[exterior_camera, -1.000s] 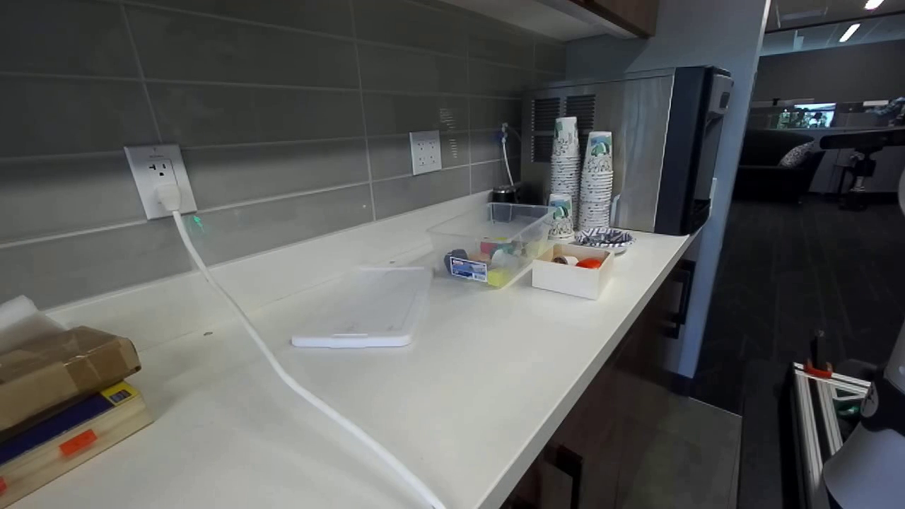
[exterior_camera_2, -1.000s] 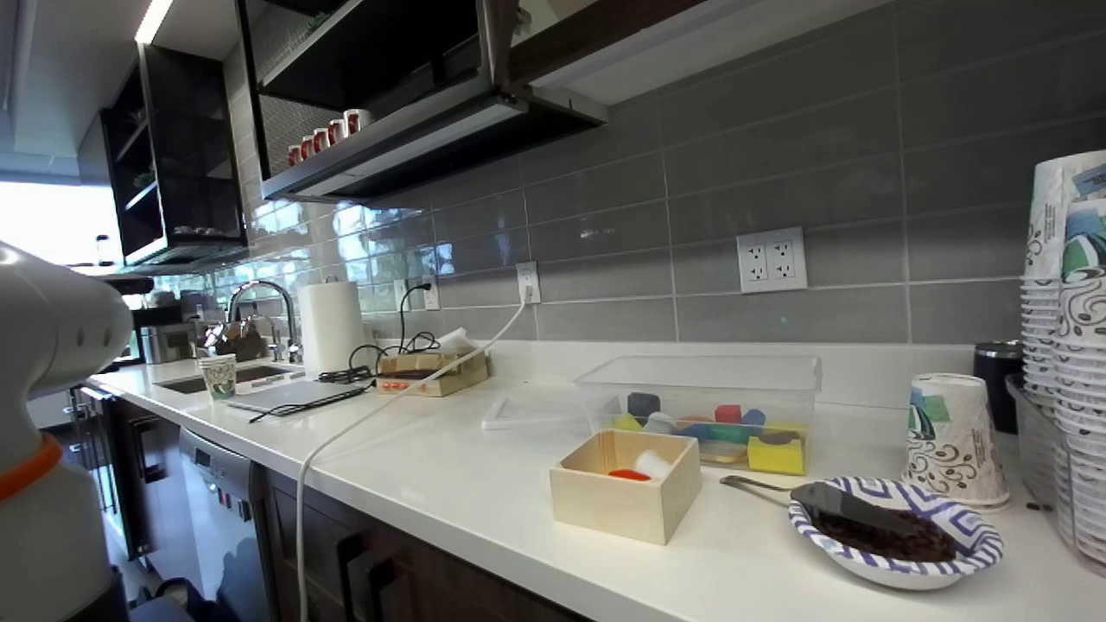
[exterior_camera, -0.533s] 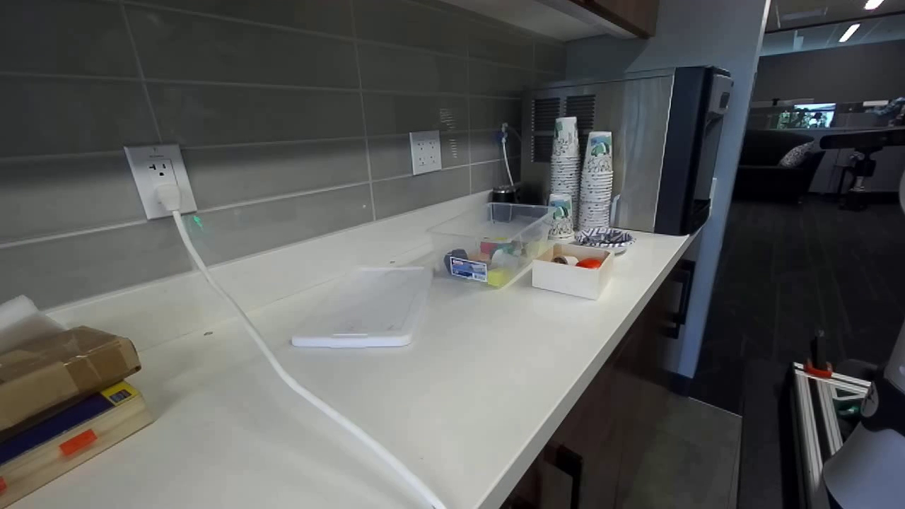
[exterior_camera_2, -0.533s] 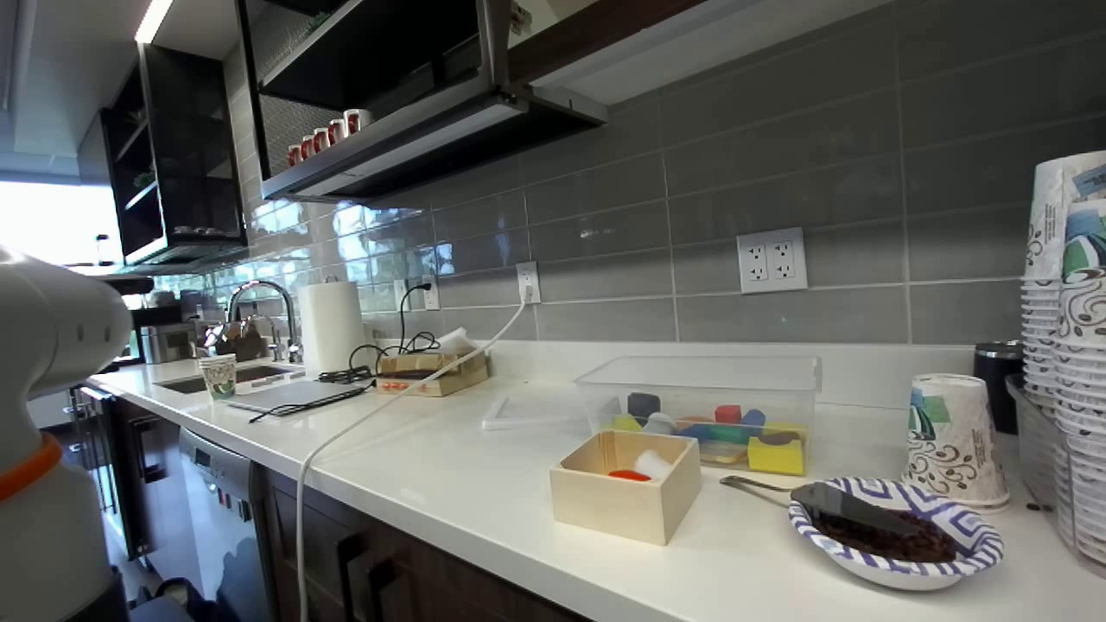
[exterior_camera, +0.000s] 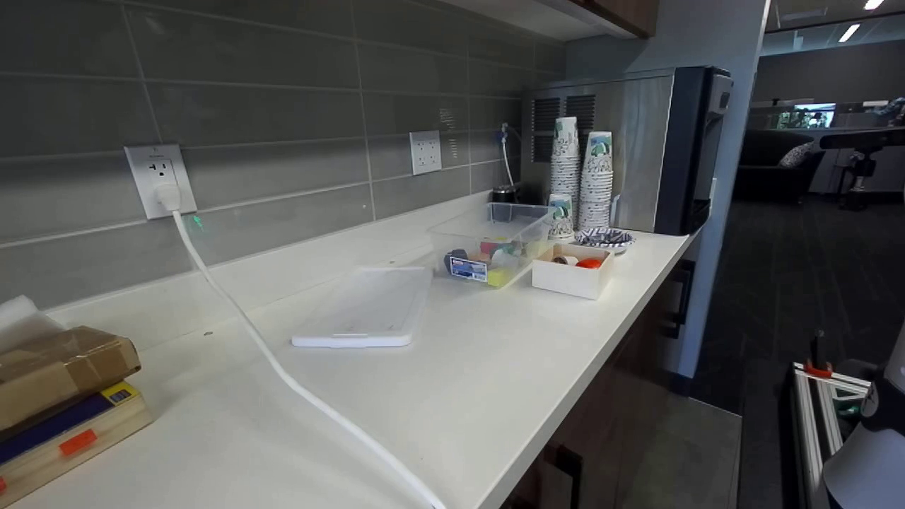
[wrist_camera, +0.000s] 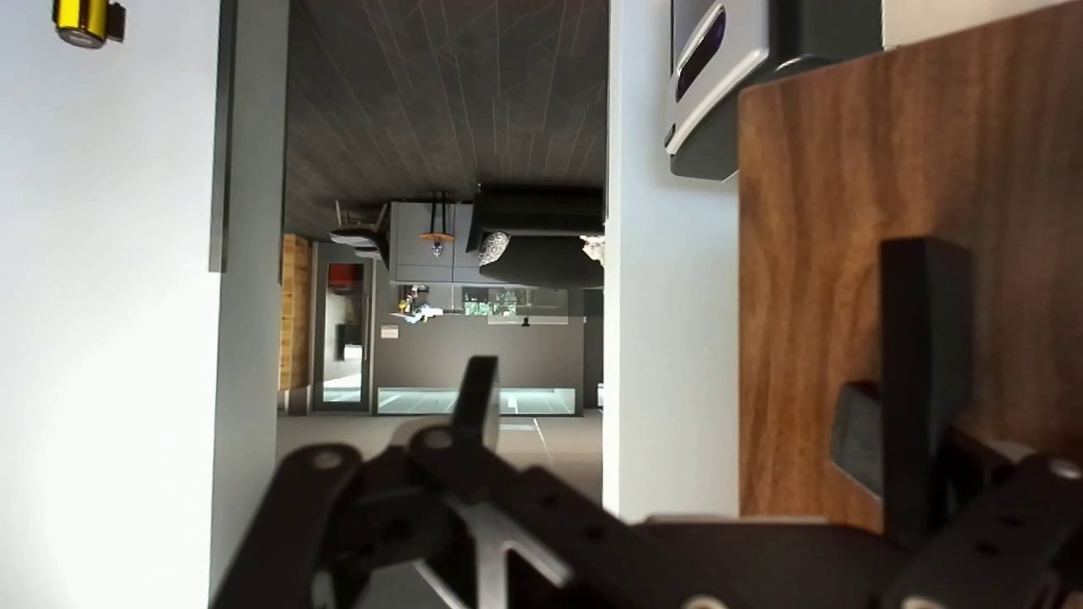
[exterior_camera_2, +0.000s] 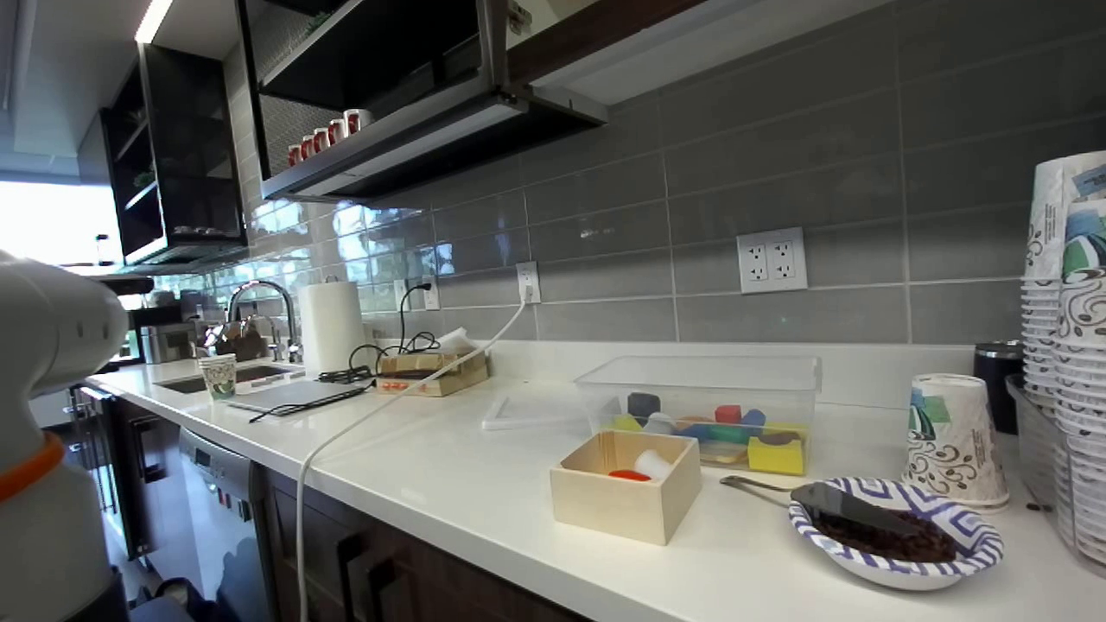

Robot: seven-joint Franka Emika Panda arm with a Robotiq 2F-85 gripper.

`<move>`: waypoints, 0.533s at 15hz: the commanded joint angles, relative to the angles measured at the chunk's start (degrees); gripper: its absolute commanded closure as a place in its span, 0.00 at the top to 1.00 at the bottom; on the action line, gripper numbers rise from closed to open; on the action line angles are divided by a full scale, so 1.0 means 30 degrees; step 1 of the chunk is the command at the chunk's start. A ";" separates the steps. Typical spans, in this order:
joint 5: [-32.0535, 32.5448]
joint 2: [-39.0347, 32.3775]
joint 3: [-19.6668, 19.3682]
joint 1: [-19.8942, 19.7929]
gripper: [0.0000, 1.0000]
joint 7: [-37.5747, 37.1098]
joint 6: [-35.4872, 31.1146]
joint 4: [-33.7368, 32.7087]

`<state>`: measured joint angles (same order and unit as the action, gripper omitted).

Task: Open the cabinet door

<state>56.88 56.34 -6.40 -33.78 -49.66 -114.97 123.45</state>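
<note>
A brown wooden cabinet panel point(wrist_camera: 804, 254) fills the right of the wrist view, which stands upside down. My gripper point(wrist_camera: 704, 304) is open, its fingers wide apart. One finger point(wrist_camera: 926, 372) is in front of the wood; whether it touches cannot be told. The other finger point(wrist_camera: 475, 397) stands clear of the panel with the room behind it. A grey piece point(wrist_camera: 859, 436) partly hidden by the near finger is unclear. In an exterior view the upper cabinet's wooden edge point(exterior_camera_2: 605, 34) shows with a hinge-like fitting point(exterior_camera_2: 519, 17). The gripper is out of both exterior views.
My arm shows at an exterior view's left point(exterior_camera_2: 52, 345). Below the upper cabinets, the white counter point(exterior_camera: 481, 375) bears a clear bin point(exterior_camera: 488, 244), a wooden box point(exterior_camera: 573, 276) and stacked cups point(exterior_camera: 596, 191). A steel machine point(exterior_camera: 636, 148) stands at its far end.
The arm has shifted slightly left and down in an exterior view. The hinge-like fitting at the upper cabinet shows a little more clearly. The things on the counter have not moved.
</note>
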 commanded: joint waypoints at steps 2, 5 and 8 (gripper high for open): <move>0.1066 0.0660 -0.0478 0.0654 1.00 -0.0428 0.1341 0.1160; 0.1378 0.0575 -0.0556 0.1060 1.00 -0.0640 0.1560 0.1089; 0.1518 0.0404 -0.0758 0.1570 1.00 -0.0812 0.1710 0.0856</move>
<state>59.48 56.64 -7.02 -31.12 -51.07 -113.58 123.63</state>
